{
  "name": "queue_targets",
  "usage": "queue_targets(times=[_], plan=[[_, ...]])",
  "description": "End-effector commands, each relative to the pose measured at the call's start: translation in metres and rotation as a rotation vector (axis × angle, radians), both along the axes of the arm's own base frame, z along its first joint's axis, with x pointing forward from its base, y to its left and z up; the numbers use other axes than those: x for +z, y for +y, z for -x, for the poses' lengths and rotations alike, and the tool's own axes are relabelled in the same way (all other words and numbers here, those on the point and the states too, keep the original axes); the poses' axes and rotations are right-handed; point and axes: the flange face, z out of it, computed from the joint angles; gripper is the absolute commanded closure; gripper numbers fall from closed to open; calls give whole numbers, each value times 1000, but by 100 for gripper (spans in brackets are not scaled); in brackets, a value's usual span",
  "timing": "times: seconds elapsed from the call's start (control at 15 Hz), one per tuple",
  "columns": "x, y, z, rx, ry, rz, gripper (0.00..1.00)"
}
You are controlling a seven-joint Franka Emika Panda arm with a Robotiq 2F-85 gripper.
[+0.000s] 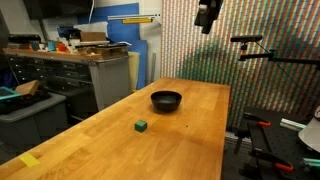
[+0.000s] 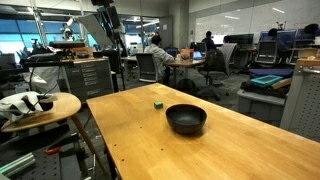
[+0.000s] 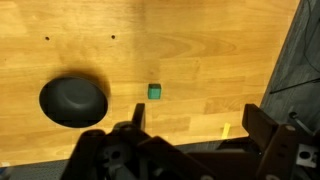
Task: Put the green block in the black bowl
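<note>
Wrist view, nearest the cam: the gripper [image 3: 200,135] is being held well above the table [image 3: 200,40]. Its fingers [image 3: 262,125] are being shown spread wide w/ nothing between them, i.e. open and empty. A bit of yellow tape [image 3: 226,130] is being seen on the wood just past the fingers. Further out, the green block [image 3: 155,92] is being shown lying flat on the table, on its own and untouched. Off to its side the black bowl [image 3: 73,101] is being seen, near the block but apart from it, w/ bare wood between.

In an exterior view the yellow tape [image 1: 28,160] is being shown at the near table edge. The green block [image 1: 142,126] is being seen mid-table, the black bowl [image 1: 166,100] just beyond it, not touching. The gripper [image 1: 208,12] is being held high at the top of frame, past the bowl. A workbench [image 1: 70,70] w/ drawers is being shown in the bkgd.

In an exterior view the order is being reversed: the black bowl [image 2: 186,119] is nearer and the green block [image 2: 158,103] is behind it, outside the bowl, on the table.
</note>
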Motion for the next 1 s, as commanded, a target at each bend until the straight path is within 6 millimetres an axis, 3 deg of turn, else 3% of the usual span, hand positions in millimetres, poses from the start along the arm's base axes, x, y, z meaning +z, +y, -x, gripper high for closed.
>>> queue_targets(times=[0.0, 0.27, 0.67, 0.93], plan=[[-4, 10, -15, -8, -1, -5, 0], [-24, 24, -39, -20, 16, 0, 0], [-58, 53, -90, -49, 32, 6, 0], [-83, 62, -125, -67, 25, 57, 0]])
